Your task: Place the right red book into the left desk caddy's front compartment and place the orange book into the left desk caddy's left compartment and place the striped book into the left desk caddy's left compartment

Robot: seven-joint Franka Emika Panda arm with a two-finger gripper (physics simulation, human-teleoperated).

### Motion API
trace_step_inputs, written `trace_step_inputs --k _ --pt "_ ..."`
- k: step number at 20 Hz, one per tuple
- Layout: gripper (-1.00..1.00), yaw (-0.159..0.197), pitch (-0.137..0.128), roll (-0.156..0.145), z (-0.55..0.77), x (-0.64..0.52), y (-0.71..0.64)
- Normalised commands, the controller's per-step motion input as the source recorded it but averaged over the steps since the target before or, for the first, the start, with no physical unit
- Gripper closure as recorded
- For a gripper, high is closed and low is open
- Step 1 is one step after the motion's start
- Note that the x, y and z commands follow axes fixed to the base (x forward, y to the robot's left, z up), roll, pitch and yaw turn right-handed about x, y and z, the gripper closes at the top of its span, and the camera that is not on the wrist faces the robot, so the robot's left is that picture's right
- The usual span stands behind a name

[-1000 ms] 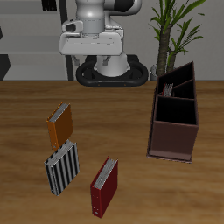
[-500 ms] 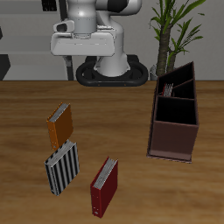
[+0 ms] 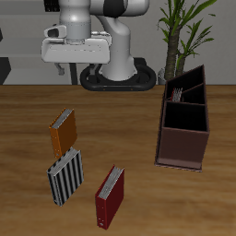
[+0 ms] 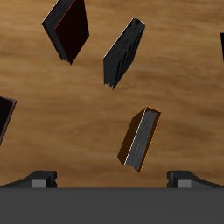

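Standing upright on the wood-grain table [image 3: 120, 124] are three small hardbacks in a loose cluster: one orange book [image 3: 62, 133] farthest back, one striped book [image 3: 65, 176] just in front of it with lengthwise black-and-white bands, and one right red book [image 3: 110, 196], dark maroon, nearest the table's front edge and just beside the striped one. All three are thin rectangular slabs with white page edges along one side, and none touches another. Well apart from them stands one left desk caddy [image 3: 183, 129], a long reddish-brown box with slanted walls and dark-lined compartments, open at the top; whether anything lies inside cannot be told. One gripper [image 3: 74, 51] hangs high above the table near the robot's white base, holding nothing, and its jaws stand wide, the two dark fingertips [image 4: 41, 178] far apart in the wrist view. That view looks down on the same three books on bare wood. A potted plant [image 3: 182, 32] with long green leaves stands behind the caddy.
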Motion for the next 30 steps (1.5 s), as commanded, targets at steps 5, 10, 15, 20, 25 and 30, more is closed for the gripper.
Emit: trace_step_inputs --k 5,10,15,20,25,30 --pt "-1.00 -0.011 0.002 -0.030 -0.07 0.08 -0.18" --pt "-1.00 -0.034 -0.004 -0.037 -0.08 0.14 -0.29" --pt "-1.00 -0.029 -0.006 0.003 -0.06 0.08 -0.19" --pt "-1.00 -0.038 0.026 0.003 -0.18 0.09 -0.17" --pt "-1.00 -0.070 0.021 0.024 -0.26 0.08 -0.14" --pt "-1.00 -0.030 0.010 0.024 -0.33 0.11 -0.12"
